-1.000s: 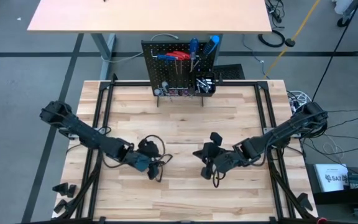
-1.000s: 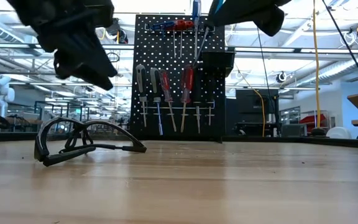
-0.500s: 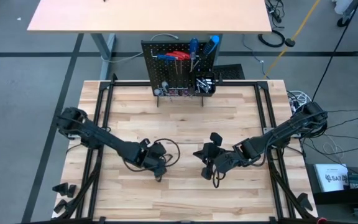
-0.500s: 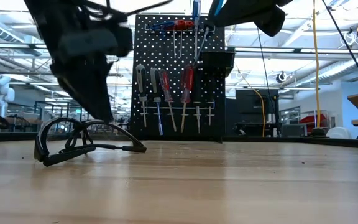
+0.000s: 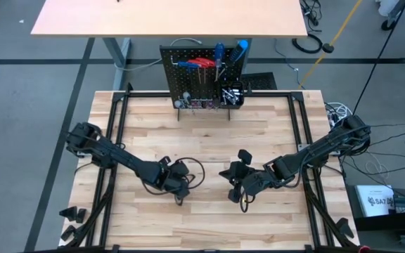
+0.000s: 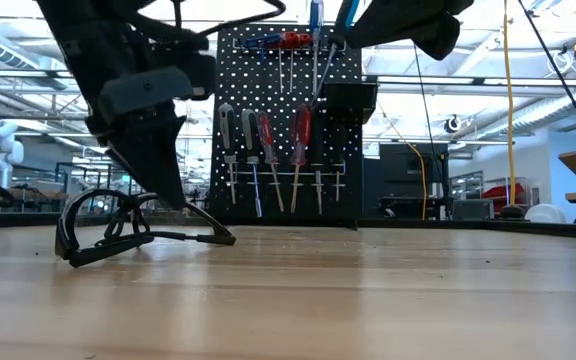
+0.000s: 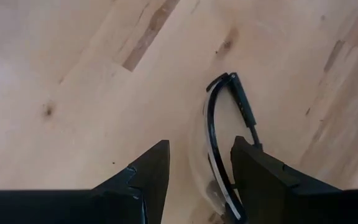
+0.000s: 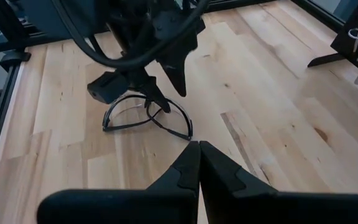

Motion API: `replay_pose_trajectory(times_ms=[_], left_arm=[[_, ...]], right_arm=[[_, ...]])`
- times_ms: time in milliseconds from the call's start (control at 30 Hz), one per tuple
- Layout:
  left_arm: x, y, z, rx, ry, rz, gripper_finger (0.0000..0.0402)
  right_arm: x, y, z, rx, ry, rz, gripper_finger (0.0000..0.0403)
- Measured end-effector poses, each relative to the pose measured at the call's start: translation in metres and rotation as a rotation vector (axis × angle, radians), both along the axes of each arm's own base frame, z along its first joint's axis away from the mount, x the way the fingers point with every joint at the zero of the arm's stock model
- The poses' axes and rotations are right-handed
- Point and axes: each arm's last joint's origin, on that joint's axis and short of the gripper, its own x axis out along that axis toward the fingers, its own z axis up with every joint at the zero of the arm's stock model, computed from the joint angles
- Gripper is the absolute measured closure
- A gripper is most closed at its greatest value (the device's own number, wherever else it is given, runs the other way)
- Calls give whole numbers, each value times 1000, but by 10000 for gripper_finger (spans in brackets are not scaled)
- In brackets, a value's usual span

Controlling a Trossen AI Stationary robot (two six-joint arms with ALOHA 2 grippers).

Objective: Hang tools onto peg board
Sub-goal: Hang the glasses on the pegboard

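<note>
Left gripper fingers spread, straddling black-framed glasses on table. Right gripper clenched, empty.

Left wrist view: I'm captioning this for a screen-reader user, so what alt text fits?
The left claw, its two dark fingers open, straddles the rim of a pair of clear-lensed, black-framed safety glasses lying on the light wooden tabletop. One folded black temple arm runs away from the claw across the planks.
</note>
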Motion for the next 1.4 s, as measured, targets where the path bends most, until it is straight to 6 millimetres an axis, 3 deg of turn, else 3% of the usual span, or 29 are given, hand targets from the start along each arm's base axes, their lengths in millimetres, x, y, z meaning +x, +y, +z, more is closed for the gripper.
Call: replay_pose_trajectory(times_ms=[200,500,967,1233,1400], left_arm=[[2,-1,-11,14,35,1,229],[1,1,-9,62,19,14,234],[-1,2,-8,90,40,-15,375],[-4,3,7,136,-4,-43,386],[-14,-1,35,268,-11,-44,385]], right_arm=[[0,0,0,0,0,0,403],[0,0,0,0,0,0,403],[0,-1,0,-9,-2,-11,403],[0,-1,0,-15,-1,-8,403],[0,-1,0,-34,4,4,403]])
